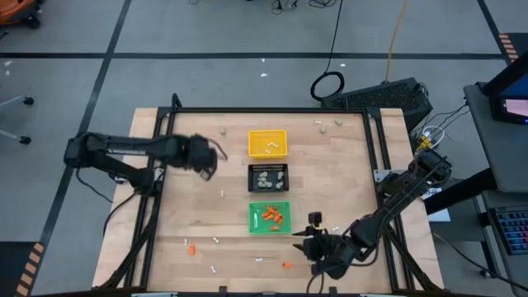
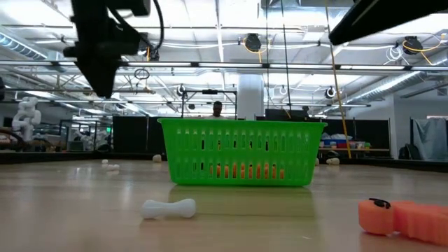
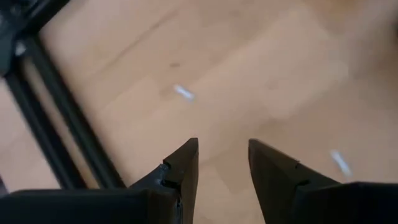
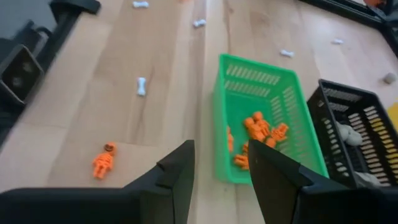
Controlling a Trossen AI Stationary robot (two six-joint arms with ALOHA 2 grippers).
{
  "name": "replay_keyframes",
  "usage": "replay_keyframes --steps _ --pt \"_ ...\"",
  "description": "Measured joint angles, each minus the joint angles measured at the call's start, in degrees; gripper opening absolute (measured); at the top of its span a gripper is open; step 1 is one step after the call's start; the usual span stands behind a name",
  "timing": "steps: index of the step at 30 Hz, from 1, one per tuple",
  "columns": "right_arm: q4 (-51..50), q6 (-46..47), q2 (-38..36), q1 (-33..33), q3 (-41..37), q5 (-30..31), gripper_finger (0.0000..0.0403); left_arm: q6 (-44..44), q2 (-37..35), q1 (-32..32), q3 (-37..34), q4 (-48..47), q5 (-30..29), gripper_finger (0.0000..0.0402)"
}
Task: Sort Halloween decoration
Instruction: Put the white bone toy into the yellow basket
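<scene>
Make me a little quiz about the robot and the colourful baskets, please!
1. True or false: the green basket holds orange pieces.
2. Which basket sits in the middle of the row? A yellow, B black, C green.
3. Fill in: the right gripper hangs over the table with its fingers ____.

Key: 1 true. 2 B, the black basket, between the yellow basket and the green one. 3 open.
</scene>
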Motion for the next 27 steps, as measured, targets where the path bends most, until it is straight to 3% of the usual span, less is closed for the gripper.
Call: replay_keyframes --steps 5,10,18,27 --pt "-1.5 -0.2 0.0 -0.3 0.0 3.3 0.0137 1.1 0.6 10.6 -0.3 1.2 0.7 0.0134" --pt "0.4 -2.0 0.0 -1.6 0.0 5.9 0.0137 1.1 2.9 16.2 -1.2 1.5 1.2 0.0134" --pt "3.7 -2.3 0.0 -3.1 0.0 5.9 0.0137 -7.4 8.1 17.0 -4.4 7.9 -3.0 0.0134" --pt "3.5 -1.0 0.0 -3.0 0.0 5.6 0.0137 -7.5 11.8 15.1 -9.8 13.7 -2.9 0.0134"
